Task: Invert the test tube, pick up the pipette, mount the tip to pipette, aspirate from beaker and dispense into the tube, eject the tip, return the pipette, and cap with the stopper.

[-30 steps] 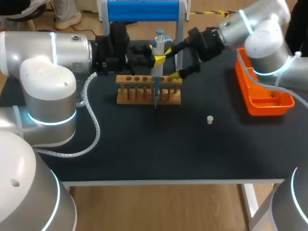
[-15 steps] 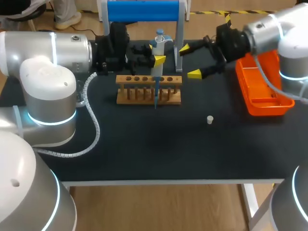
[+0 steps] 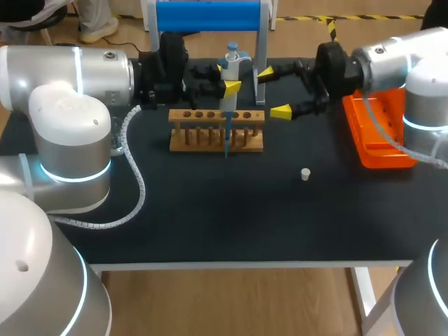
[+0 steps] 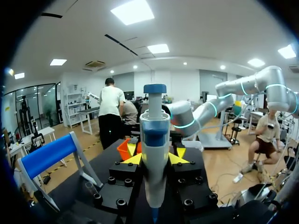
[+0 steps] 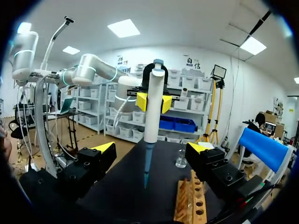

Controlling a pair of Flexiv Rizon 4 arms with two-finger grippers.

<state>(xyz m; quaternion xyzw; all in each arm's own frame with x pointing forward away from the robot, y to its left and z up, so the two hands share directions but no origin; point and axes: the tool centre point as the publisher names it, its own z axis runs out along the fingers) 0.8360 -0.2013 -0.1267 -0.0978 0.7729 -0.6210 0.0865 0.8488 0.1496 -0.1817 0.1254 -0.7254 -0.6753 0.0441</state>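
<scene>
Right tool (image 3: 274, 92) backed off the white-and-blue plastic pipette (image 3: 229, 57), fingers spread. Your left tool (image 3: 232, 80) clamps it over the wooden rack (image 3: 210, 142); dispense next.

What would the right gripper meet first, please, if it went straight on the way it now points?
Most likely the pipette, upright in the left gripper; it stands dead ahead of the right gripper, though depth is unclear.

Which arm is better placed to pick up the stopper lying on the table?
Right. The right gripper is empty with jaws open, on the stopper's side of the rack. The left gripper is shut on the pipette, held upright at the rack.
</scene>
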